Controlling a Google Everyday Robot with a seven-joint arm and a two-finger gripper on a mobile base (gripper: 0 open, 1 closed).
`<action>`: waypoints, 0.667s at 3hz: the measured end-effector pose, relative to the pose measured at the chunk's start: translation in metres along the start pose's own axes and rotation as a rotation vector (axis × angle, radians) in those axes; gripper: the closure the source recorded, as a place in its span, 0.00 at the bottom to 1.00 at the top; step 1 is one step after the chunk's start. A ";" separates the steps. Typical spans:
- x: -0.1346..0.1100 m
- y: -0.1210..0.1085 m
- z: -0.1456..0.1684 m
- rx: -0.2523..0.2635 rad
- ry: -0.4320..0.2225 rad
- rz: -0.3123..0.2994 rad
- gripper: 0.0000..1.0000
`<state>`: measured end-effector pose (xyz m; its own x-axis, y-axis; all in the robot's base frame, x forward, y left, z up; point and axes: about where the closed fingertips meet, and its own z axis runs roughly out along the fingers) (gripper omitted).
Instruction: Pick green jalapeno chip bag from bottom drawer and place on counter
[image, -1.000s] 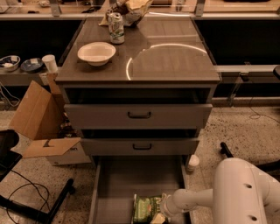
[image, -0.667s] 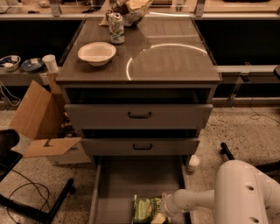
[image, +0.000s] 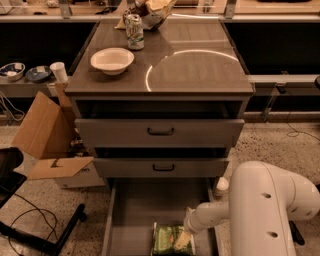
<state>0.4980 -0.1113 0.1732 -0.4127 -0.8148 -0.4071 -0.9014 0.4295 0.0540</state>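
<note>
The green jalapeno chip bag (image: 167, 240) lies on the floor of the open bottom drawer (image: 134, 210), at the near end by the bottom edge of the camera view. My gripper (image: 183, 241) reaches down from the white arm on the right and is at the bag's right side, over it. The counter (image: 200, 70) is the glossy grey-brown cabinet top above, with a bright curved reflection.
On the counter stand a white bowl (image: 112, 60), a green-and-white soda can (image: 134, 32) and a tan wrinkled bag (image: 156, 10) at the back. Two closed drawer fronts (image: 160, 132) sit above the open drawer. An open cardboard box (image: 47, 137) stands at the left.
</note>
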 end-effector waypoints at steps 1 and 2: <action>-0.009 -0.007 -0.009 0.002 0.001 -0.009 0.00; -0.006 -0.003 0.002 -0.019 -0.010 0.011 0.00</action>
<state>0.5038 -0.1068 0.1736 -0.4213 -0.8062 -0.4154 -0.8993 0.4308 0.0760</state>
